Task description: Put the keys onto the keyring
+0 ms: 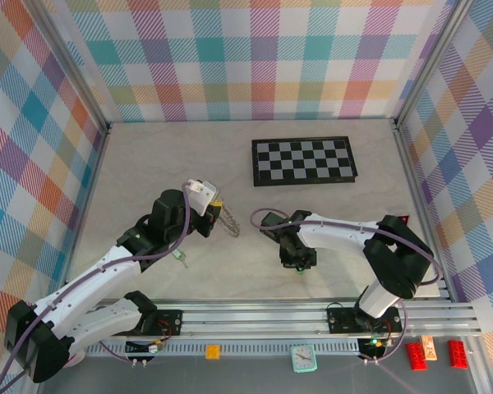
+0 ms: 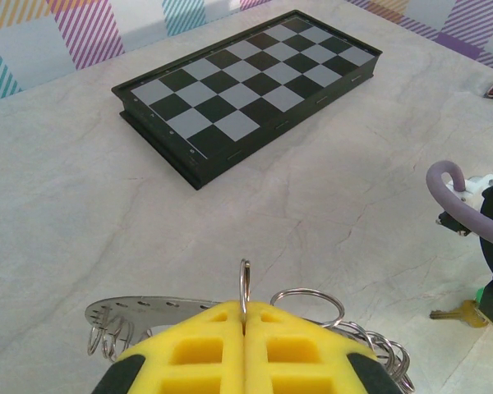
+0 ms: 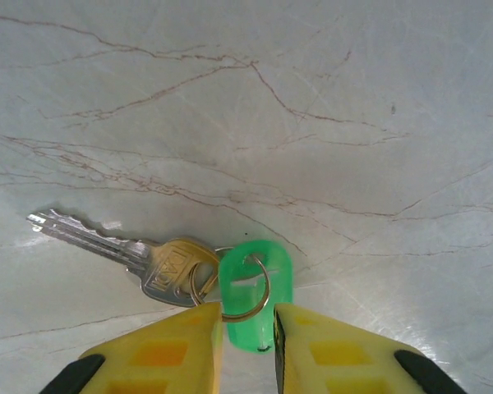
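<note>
**On the table right now: keyring clamped, one key pinched**

On the left side, got the left gripper clenched tight, yellow fingertips pressed flat together on a wire loop of the keyring. Looks raised off the marble table, with a bunch of smaller loops crowding its edge in the left wrist view.

Over to the right of that, seeing the right gripper pointed down at the tabletop, pads snug against both sides of the green tag of a key. Looks like a grasp, with the key lying flat on the marble. Brassy head, silver blade sticking out to the left in the wrist view, small split ring linking it to the tag. Well apart from the keyring, no contact between the two.

Also spotted the second key, a tiny green speck lying loose on the table beside the left arm, nearer the front rail than the keyring.

Further back, just a folded checkerboard lying flat, well clear of both grippers.
</note>
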Robot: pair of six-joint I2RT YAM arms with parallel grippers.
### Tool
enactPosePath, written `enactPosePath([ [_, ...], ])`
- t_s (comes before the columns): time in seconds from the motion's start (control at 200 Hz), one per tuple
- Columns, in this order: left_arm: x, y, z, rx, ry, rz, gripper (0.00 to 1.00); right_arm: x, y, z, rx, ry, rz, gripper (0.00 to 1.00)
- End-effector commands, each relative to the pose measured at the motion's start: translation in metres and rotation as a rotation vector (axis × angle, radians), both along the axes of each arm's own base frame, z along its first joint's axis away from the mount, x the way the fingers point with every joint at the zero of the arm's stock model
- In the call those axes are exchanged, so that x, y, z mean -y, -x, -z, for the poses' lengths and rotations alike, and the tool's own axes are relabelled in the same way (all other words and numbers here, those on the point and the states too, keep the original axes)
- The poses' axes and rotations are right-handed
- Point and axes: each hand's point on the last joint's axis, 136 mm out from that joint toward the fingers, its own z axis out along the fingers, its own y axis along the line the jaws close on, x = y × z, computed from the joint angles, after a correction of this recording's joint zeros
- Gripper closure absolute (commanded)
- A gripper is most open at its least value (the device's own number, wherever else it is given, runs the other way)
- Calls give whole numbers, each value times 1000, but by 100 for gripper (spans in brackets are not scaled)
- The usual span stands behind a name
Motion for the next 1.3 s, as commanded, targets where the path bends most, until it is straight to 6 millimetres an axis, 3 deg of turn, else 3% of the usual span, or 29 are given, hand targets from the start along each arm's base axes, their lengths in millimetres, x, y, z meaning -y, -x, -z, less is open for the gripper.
enactPosePath([
  [0.0,4,3,-10,40,13,21,100,-3,-1,-5,10,-3,-7,73],
  [0.175,2,4,-11,42,11,17,100,-3,-3,-7,23,-13,11,68],
  [0.385,3,3,-11,45,12,20,100,-9,1,-18,32,-162,94,65],
  [0.775,2,4,-11,45,13,18,100,5,8,3,-7,-115,151,65],
  [1.295,3,3,-10,42,11,18,100,-1,-5,11,8,-127,136,73],
])
